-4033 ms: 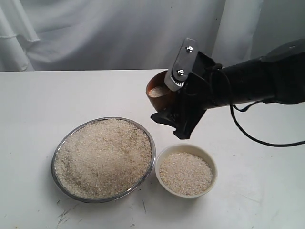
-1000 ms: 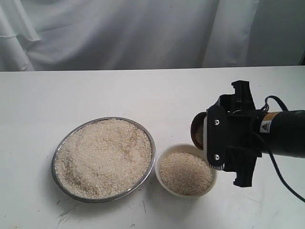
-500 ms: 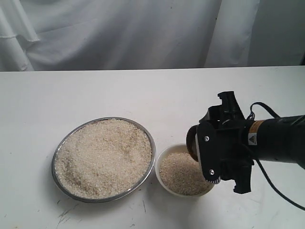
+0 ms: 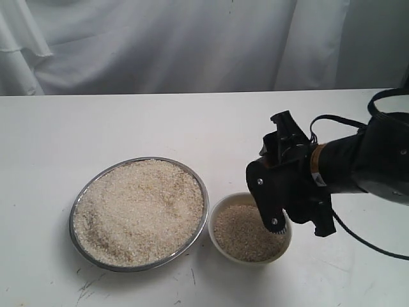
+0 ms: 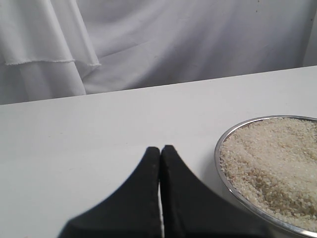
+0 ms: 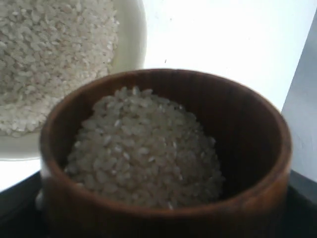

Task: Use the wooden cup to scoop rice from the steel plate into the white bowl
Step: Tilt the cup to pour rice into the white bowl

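Note:
The steel plate [image 4: 73, 220] lies left of centre, heaped with rice [image 4: 137, 211]. Just to its right stands the white bowl [image 4: 212, 229], partly filled with rice [image 4: 239, 233]. My right gripper [image 4: 275, 192] hangs over the bowl's right rim, shut on the wooden cup, which the gripper body hides in the exterior view. In the right wrist view the wooden cup [image 6: 247, 129] holds a mound of rice [image 6: 143, 148], and the white bowl [image 6: 131, 44] is just beyond its lip. My left gripper [image 5: 160, 148] is shut and empty, beside the steel plate [image 5: 220, 163].
The white table [image 4: 160, 128] runs back to a white curtain [image 4: 160, 45]. A black cable [image 4: 364, 240] trails from the right arm over the table at the right. A few dark marks lie near the front edge [image 4: 86, 288].
Over the last second my right gripper with the cup has moved left and turned, coming over the bowl's right rim. Four seconds ago it was held behind the white bowl.

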